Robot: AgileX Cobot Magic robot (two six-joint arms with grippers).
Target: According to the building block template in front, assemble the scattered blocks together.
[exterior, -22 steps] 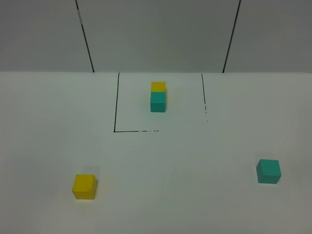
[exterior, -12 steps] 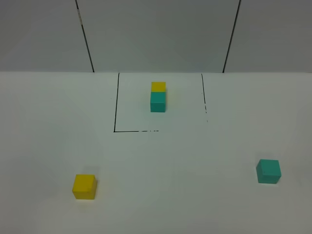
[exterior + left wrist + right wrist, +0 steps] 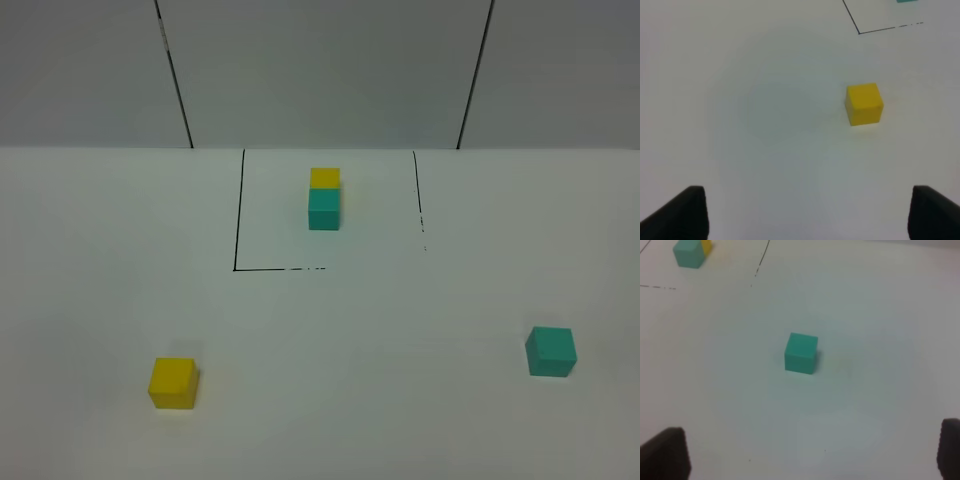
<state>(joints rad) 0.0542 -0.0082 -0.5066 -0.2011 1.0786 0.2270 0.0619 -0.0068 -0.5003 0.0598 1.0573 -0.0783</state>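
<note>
The left tool point(image 3: 812, 215) and right tool point(image 3: 807, 450) are spread, empty. On the desk point(image 3: 380, 400), the yellow block point(image 3: 173, 383) lies left, the teal block point(image 3: 551, 351) right, well apart, short of the template point(image 3: 324, 198). A skewed descent could knock either askew.

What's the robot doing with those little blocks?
Nothing is held yet. The left gripper is open, facing the loose yellow cube; the right gripper is open, facing the loose teal cube. Those two cubes sit far apart, not touching like the template pair inside the black outline.
</note>
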